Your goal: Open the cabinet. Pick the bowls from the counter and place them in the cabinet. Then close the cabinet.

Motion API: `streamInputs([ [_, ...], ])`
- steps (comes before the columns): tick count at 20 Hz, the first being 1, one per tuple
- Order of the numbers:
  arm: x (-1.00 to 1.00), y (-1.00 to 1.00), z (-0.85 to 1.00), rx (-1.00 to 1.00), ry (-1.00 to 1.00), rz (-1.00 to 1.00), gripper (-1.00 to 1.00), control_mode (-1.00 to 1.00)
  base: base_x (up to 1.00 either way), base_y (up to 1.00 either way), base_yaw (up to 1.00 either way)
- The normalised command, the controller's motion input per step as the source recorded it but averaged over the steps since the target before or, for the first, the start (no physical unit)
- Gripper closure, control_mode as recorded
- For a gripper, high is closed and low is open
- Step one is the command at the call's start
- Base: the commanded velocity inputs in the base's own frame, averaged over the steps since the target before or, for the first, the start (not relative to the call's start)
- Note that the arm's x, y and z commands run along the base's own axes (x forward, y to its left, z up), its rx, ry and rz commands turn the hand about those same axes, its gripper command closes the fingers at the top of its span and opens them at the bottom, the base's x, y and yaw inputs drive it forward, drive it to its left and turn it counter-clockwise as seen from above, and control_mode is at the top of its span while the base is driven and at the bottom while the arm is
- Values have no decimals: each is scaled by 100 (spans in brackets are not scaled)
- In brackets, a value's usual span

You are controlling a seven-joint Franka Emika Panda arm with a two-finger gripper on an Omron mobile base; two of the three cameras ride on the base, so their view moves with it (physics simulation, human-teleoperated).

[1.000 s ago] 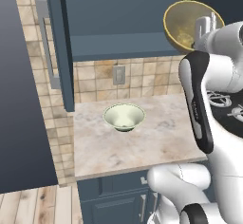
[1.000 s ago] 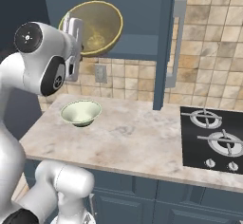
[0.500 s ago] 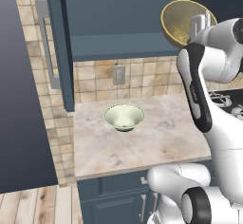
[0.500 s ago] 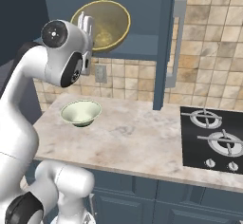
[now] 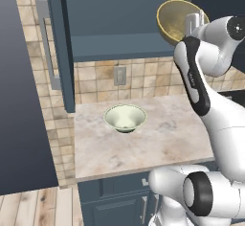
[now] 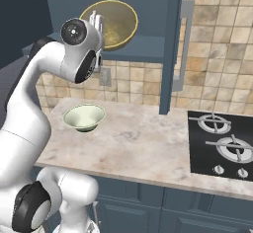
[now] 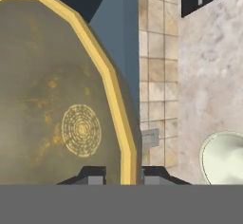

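Observation:
My gripper (image 7: 123, 174) is shut on the rim of the mustard yellow-brown bowl (image 7: 61, 99), which it holds tilted on edge. The bowl (image 5: 174, 21) hangs high in front of the open cabinet (image 5: 119, 45), level with its shelf; in the right base view the bowl (image 6: 116, 22) sits just beside the gripper (image 6: 97, 22). The pale cream-green bowl (image 5: 125, 118) rests upright on the counter (image 5: 158, 139) below, also seen as the pale bowl (image 6: 84, 117) and at the hand view's lower right (image 7: 225, 159).
The cabinet's left door (image 5: 60, 43) and right door (image 6: 173, 44) stand swung out over the counter's ends. A black stovetop (image 6: 222, 143) lies to the right of the counter (image 6: 143, 138). A wall outlet (image 5: 119, 75) is on the tiled backsplash.
The arm has carried the mustard bowl forward, closer to the cabinet's opening. The pale bowl has stayed put on the counter.

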Motion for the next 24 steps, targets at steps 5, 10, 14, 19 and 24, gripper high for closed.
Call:
streamInputs([
  [5, 31, -10, 0, 0, 1, 0, 100, -100, 0, 0, 0],
  [10, 10, -24, -9, 0, 3, 0, 100, -100, 0, 0, 0],
  [14, 10, -31, -15, 0, 12, 0, 100, -100, 0, 0, 0],
  [19, 16, -19, -16, 0, 2, 0, 100, -100, 0, 0, 0],
  [24, 27, -4, -9, -1, 0, 0, 100, -100, 0, 0, 0],
])
